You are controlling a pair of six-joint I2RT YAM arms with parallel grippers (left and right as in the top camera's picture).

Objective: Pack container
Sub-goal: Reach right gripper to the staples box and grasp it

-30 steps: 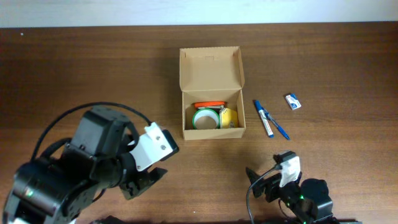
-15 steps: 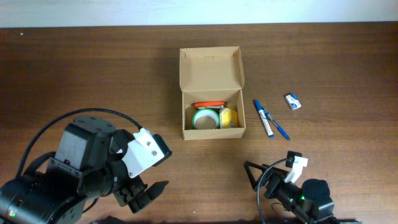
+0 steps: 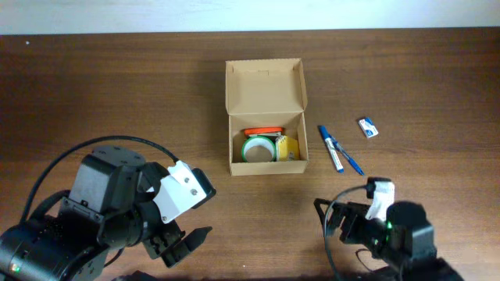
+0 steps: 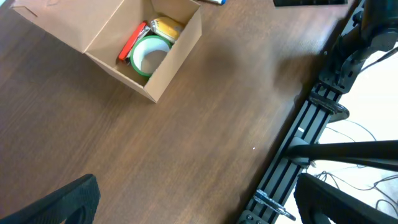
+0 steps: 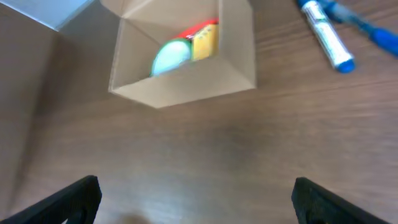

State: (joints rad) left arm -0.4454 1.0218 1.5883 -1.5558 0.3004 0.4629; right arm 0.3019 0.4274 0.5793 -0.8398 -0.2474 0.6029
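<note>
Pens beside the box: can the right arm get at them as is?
Probably yes. The pens lie on bare table, apart from the container, just ahead of the right gripper, whose jaws stand open.

Container [image 3: 266, 87] set on the surface [image 3: 117, 86], tape roll [image 3: 256, 148] held inside it, pens [image 3: 331, 148] laid just right, small object [image 3: 368, 127] farther right.
</note>
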